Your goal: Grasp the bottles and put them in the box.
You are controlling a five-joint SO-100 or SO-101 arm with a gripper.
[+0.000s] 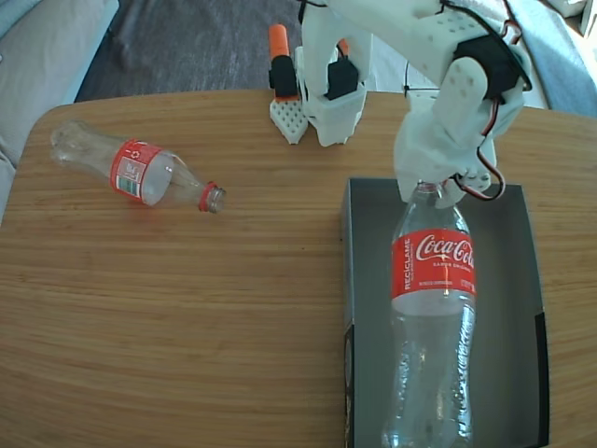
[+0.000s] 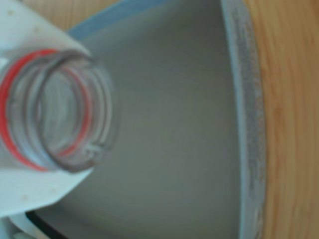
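One clear Coca-Cola bottle (image 1: 432,271) with a red label stands tilted inside the dark grey box (image 1: 518,308) at the right of the fixed view, base toward the near wall. My gripper (image 1: 431,189) is shut on its neck from above. Up close in the wrist view, the uncapped mouth (image 2: 107,109) and red neck ring sit against a white finger (image 2: 30,194), with the box floor (image 2: 174,124) below. The second bottle (image 1: 135,173) lies on its side at the table's far left, mouth pointing right, far from the gripper.
The box rests on a round-cornered wooden table (image 1: 187,327). The arm's white base (image 1: 331,93) and an orange-topped white part (image 1: 283,75) stand at the far edge. Grey fabric lies beyond the table.
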